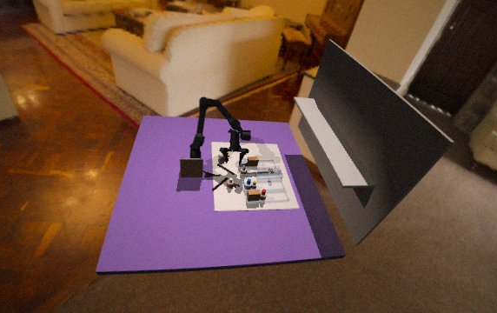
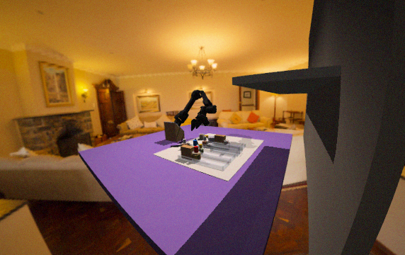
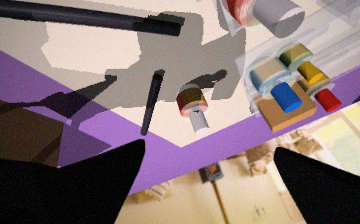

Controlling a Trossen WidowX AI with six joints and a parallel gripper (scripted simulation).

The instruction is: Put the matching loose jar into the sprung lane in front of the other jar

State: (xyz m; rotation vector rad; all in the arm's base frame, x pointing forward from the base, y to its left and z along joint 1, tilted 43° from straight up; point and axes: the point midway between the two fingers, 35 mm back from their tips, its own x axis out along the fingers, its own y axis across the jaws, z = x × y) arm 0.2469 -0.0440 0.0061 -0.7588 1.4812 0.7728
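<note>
A loose jar (image 1: 230, 183) (image 3: 192, 102) with a red and yellow-brown band and a pale grey cap stands on the white mat in front of the lanes. A jar (image 1: 243, 169) (image 3: 238, 9) with a grey cap and a reddish band stands at the front of a clear lane; the wrist view cuts it off at the top. The pusher plate and front stop are too small to make out. My gripper (image 1: 232, 160) (image 2: 200, 126) (image 3: 208, 149) is wide open and empty, above the mat on the far side of the loose jar in the top view.
A blue-capped jar (image 1: 248, 183) (image 3: 273, 82), a yellow-capped jar (image 3: 297, 57) and a red-capped jar (image 1: 263, 194) stand by the lanes. Brown blocks (image 1: 253, 161) (image 1: 254, 195) mark two lane fronts. Dark rods (image 1: 227, 169) (image 3: 152, 102) lie near the loose jar. A brown box (image 1: 191, 168) stands by the arm's base.
</note>
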